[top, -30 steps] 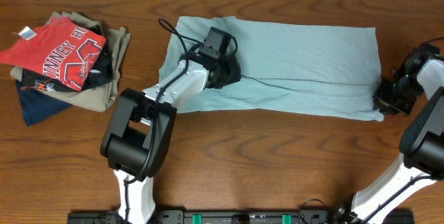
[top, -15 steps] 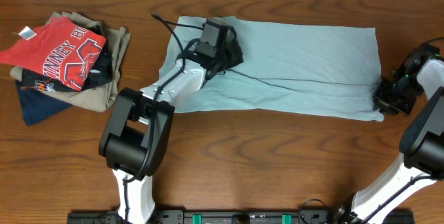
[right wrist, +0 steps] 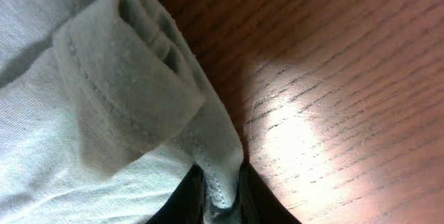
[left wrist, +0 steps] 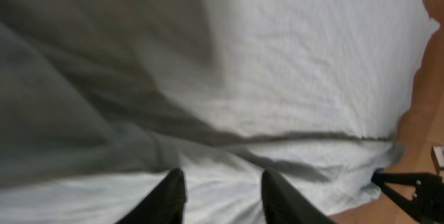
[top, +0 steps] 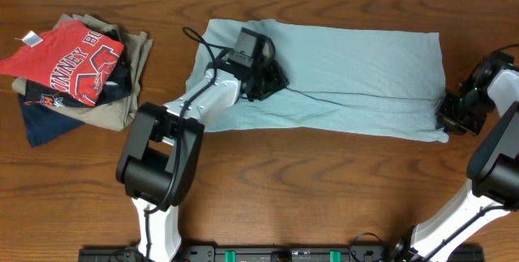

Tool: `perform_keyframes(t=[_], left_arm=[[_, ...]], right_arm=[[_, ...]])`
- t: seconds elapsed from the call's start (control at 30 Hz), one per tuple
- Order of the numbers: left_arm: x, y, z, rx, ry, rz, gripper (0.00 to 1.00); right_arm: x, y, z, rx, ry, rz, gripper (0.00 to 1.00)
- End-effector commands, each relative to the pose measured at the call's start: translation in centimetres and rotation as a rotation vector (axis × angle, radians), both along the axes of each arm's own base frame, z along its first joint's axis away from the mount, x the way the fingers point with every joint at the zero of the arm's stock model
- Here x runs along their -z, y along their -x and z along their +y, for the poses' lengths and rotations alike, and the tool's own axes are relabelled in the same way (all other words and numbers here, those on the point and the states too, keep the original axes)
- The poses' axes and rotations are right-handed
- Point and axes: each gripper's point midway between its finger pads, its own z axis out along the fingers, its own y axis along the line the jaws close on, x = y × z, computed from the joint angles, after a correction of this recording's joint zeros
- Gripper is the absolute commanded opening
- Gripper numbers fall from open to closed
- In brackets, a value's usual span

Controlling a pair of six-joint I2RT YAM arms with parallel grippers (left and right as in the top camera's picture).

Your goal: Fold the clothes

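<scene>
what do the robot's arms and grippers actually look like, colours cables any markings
The left arm and right arm both have glossy white rounded links joined by bulky black joint housings. A thin black cable loops loose beside the left wrist. The left gripper and right gripper are black, each with two narrow tapered fingers. Small green lights glow at the right wrist. No lettering is readable.

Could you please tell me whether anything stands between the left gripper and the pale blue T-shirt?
Nothing visible does: the left gripper hangs right over the T-shirt, jaws apart, with only its bare fabric beneath them.
</scene>
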Motion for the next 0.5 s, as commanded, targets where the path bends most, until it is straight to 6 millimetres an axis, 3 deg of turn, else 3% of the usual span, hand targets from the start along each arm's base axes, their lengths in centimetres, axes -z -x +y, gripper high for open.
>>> perform_keyframes(t=[0.0, 0.23, 0.47], left_arm=[[0.3, 0.2, -0.6, -0.003, -0.022, 0.008, 0.39], [2.0, -0.1, 2.0, -0.099, -0.203, -0.007, 0.39], [2.6, -0.9, 2.9, -0.135, -0.256, -0.039, 0.39]], right_arm=[[1.5, 1.7, 0.2, -0.002, -0.007, 0.067, 0.17], [1.5, 1.8, 0.3, -0.002, -0.009, 0.07, 0.17], [1.5, 1.7, 0.3, -0.002, -0.009, 0.069, 0.17]])
